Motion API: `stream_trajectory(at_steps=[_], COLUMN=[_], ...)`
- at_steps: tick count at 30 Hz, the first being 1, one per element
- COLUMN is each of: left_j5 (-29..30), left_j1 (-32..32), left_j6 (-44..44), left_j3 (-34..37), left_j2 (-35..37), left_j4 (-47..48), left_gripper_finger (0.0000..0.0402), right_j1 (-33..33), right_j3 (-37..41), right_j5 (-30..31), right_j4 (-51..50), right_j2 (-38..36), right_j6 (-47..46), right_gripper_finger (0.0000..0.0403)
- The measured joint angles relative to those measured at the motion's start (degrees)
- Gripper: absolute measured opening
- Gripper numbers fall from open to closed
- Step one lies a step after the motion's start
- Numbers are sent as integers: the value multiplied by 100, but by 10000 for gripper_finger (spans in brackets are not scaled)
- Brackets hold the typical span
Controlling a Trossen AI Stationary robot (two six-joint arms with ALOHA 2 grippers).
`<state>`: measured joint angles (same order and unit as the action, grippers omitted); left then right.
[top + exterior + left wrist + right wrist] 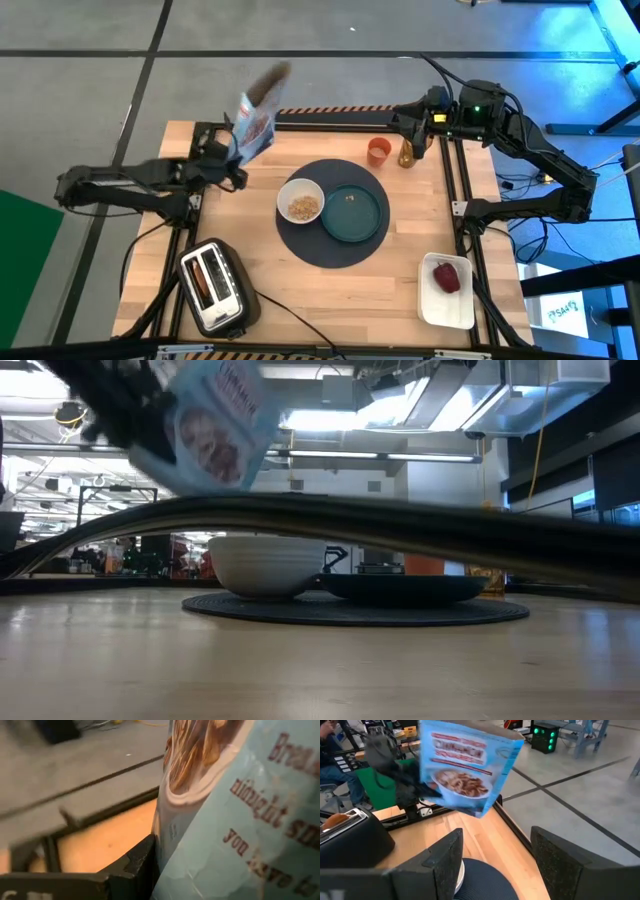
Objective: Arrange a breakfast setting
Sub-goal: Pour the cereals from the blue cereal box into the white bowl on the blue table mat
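Note:
My left gripper [228, 158] is shut on a light-blue cereal bag [256, 118] and holds it in the air over the table's far left part; the bag also shows in the low view [215, 425] and the right wrist view [465, 770]. A small white bowl [300, 201] with cereal and a teal plate [353, 214] rest on the dark round mat [330, 250]. A small orange cup [378, 150] stands on the table beyond the mat. My right gripper [497, 865] is open and empty near the far edge, by the cup. A red fruit [447, 277] lies in the white tray [432, 305]. My left gripper pinches the cereal bag between its two fingers, near the bag's left side edge [167, 840]; one dark finger [135, 865] lies against the bag's face. The fingers come slanting down from the table's left. The bag is lifted clear and tilted, its free end toward the far side.
A silver-black toaster [212, 288] stands at the near left with something brown in a slot. A small brown object [406, 155] stands next to the cup. A dark cable [400, 525] crosses the low view. Bare wood lies in front of the mat.

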<state>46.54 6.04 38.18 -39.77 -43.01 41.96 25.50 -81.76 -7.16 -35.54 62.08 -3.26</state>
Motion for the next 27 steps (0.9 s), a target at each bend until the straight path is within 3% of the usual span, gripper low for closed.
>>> stream_trajectory(at_steps=[6,9,23,27], left_j5=[264,432,603,400], left_j1=[268,422,603,605], left_j6=[498,502,934,991], left_j3=[1612,2095,3126,3174], left_j2=[-178,-241,-235,-235], left_j4=[-2196,-2655,-2725,-2698], left_gripper_finger=[139,139,141,154], right_j1=[2,2,-2,-2], right_j3=[0,-1,-2,0], right_j5=[3,4,2,1], right_j4=[202,287,114,103], right_j2=[2,2,2,2], right_j6=[73,74,41,-127], right_gripper_finger=[225,225,225,225])
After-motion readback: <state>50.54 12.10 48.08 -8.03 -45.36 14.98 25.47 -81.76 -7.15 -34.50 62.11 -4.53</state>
